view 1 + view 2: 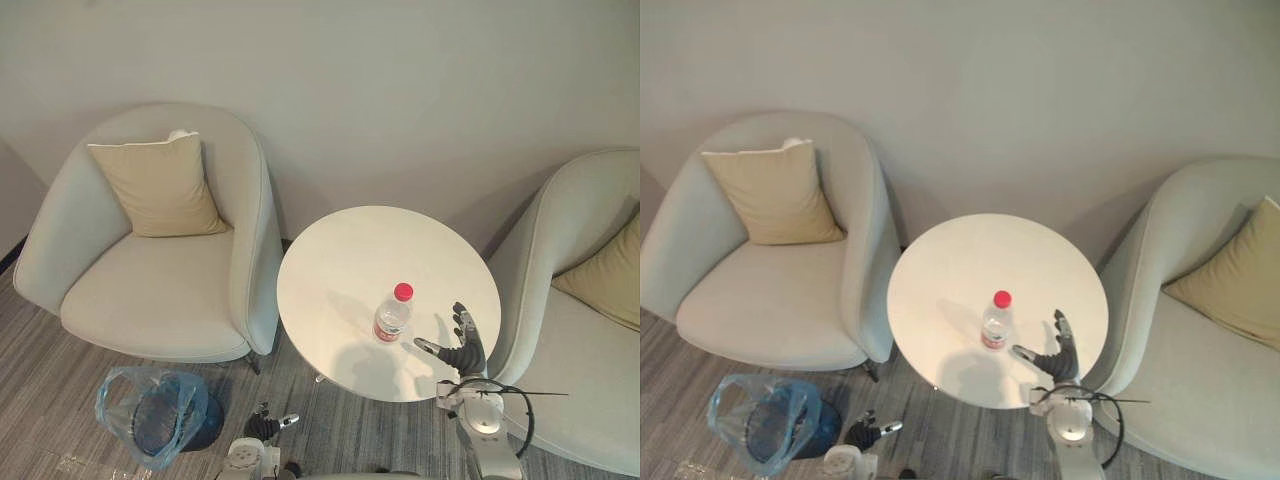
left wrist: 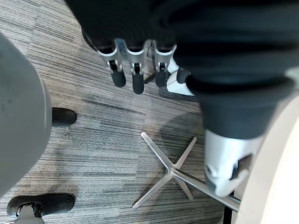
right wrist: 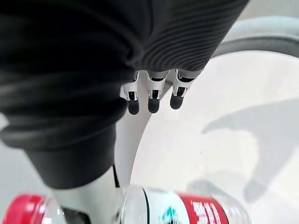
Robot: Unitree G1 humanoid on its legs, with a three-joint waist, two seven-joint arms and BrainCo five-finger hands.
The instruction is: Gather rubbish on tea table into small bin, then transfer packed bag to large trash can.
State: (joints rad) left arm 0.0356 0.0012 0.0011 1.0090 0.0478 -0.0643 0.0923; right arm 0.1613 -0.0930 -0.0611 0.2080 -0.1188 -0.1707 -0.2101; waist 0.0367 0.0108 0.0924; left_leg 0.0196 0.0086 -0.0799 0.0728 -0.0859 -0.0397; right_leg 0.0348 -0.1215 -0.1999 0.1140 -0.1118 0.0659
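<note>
A clear plastic bottle (image 1: 393, 314) with a red cap and red label stands upright on the round white tea table (image 1: 340, 270), near its front edge. My right hand (image 1: 462, 345) hovers open just to the right of the bottle, fingers straight, thumb stretched toward it, a gap between them. In the right wrist view the bottle (image 3: 177, 205) lies close beside the thumb. A small dark bin (image 1: 170, 418) lined with a blue plastic bag stands on the floor at the lower left. My left hand (image 1: 266, 425) hangs well above the floor near the table's edge, its fingers (image 2: 133, 70) relaxed and empty.
A pale armchair (image 1: 150, 290) with a beige cushion stands left of the table, another armchair (image 1: 590, 350) with a cushion to its right. The table's metal cross base (image 2: 170, 172) rests on grey striped carpet. A wall runs behind.
</note>
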